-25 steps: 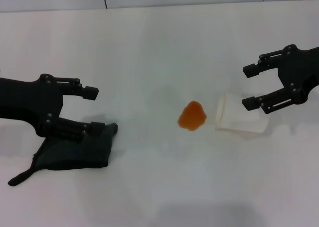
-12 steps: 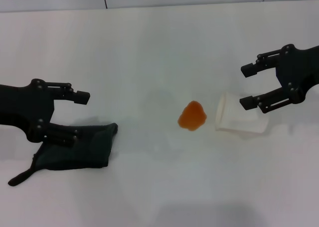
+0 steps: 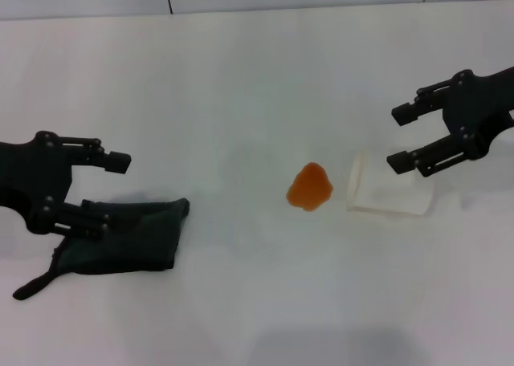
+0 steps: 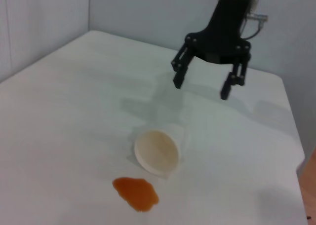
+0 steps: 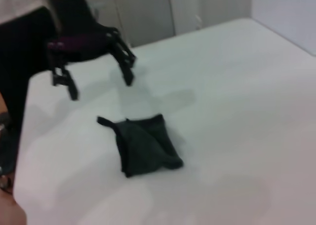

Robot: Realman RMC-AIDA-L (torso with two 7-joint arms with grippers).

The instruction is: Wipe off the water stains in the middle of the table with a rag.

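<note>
Head view: I've got the left gripper (image 3: 114,193) hanging above the near-left part of the table (image 3: 241,77), fingers spread wide and gripping nothing, right over the left edge of the rag (image 3: 120,239). The rag lies flat on the tabletop, its strap tail trailing off toward the near-left corner, not picked up yet. The water stains (image 3: 310,186) sit as one orange blotch mid-table, untouched and well apart from the rag. Just beside the blotch, a white paper cup (image 3: 387,189) lies tipped on its side, and my right gripper (image 3: 401,137) hovers above it, splayed apart and carrying nothing. By my read, nothing's done: I need to grab the rag, carry it across and wipe. Careful near that cup.
</note>
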